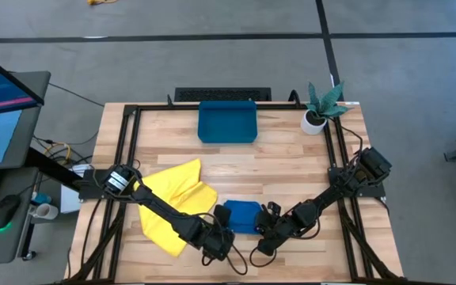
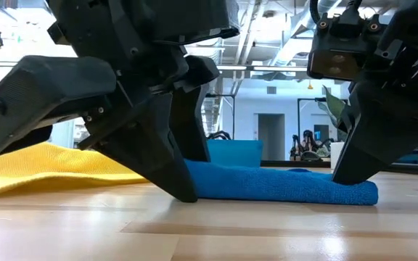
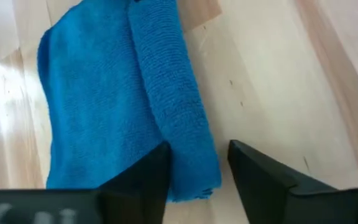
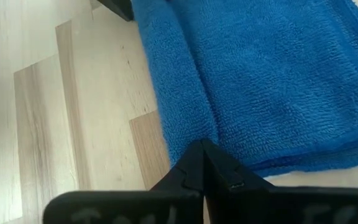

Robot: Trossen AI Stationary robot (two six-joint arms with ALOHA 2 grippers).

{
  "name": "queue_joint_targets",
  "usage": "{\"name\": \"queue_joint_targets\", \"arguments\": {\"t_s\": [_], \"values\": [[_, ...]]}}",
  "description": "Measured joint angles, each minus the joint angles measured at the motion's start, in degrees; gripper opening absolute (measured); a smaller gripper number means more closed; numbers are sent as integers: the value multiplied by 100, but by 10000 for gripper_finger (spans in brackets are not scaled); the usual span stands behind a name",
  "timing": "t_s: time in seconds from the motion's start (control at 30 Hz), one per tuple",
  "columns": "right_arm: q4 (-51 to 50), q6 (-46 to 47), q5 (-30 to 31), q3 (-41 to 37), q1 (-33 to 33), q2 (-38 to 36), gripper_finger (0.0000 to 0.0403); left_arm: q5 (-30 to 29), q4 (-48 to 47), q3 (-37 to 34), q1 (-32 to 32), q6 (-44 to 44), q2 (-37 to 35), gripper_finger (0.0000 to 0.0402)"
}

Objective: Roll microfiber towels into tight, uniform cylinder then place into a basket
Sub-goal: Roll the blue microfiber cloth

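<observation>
The blue towel [image 1: 240, 215] lies folded flat on the table near the front edge, with one long edge rolled over into a thick fold [image 3: 169, 81]. My left gripper [image 3: 197, 171] is open at the towel's left end and straddles the end of that fold. My right gripper [image 4: 202, 152] is shut at the towel's right end, its tips on the fold's edge. The yellow towel [image 1: 176, 202] lies loosely crumpled on the table to the left, under my left arm. The teal basket [image 1: 228, 121] stands at the far middle. My left gripper slants down over the end of the rolled fold [image 3: 194, 165], one finger [image 3: 143, 177] against the towel's flat part and the other on the bare table beside the fold; a gap shows there. My right gripper sets its shut fingertips from above, slanting, on the towel's folded edge [image 4: 194, 127] near its right end. Whether a layer is caught between them I cannot tell. The towel lies flat on the table.
A small white pot with a green plant [image 1: 320, 107] stands at the far right corner. Black frame rails [image 1: 129, 150] run along the table's sides. Bare wood lies between the blue towel and the basket.
</observation>
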Motion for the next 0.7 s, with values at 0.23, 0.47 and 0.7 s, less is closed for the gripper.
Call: {"name": "queue_joint_targets", "arguments": {"t_s": [0.23, 0.47, 0.7], "values": [[42, 252, -214, 2, -4, -4, 17, 70, 28, -2, 34, -468, 15, 47], [670, 928, -1335, -6, 8, 11, 23, 570, 89, 5, 184, -1321, 15, 15], [837, 949, -1552, -11, 70, 22, 29, 1442, 207, 15, 391, -1629, -4, 15]]}}
